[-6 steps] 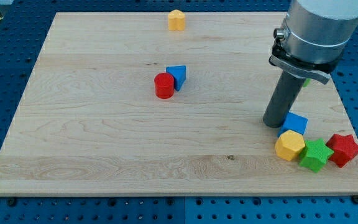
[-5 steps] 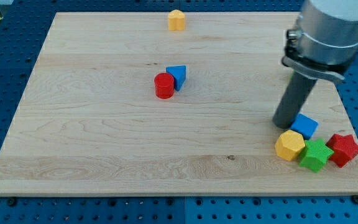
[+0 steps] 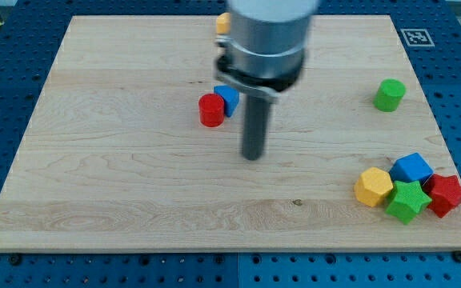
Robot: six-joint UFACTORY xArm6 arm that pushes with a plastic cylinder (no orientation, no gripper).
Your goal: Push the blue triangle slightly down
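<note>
The blue triangle [image 3: 229,99] lies on the wooden board [image 3: 118,176] a little above its middle, touching the red cylinder [image 3: 210,110] on its left. My tip [image 3: 251,157] rests on the board below and slightly right of the blue triangle, about a block's width away from it and not touching it. The rod and arm housing rise up from there and hide part of the triangle's right side.
An orange block [image 3: 223,22] near the top edge is partly hidden behind the arm. A green cylinder [image 3: 390,94] stands at the right. At the lower right cluster a blue cube [image 3: 412,168], a yellow hexagon [image 3: 373,186], a green star [image 3: 407,200] and a red star [image 3: 446,194].
My tip has moved far left from beside the blue cube to just below the blue triangle. The blue cube has shifted right against the red star. The green cylinder is now uncovered.
</note>
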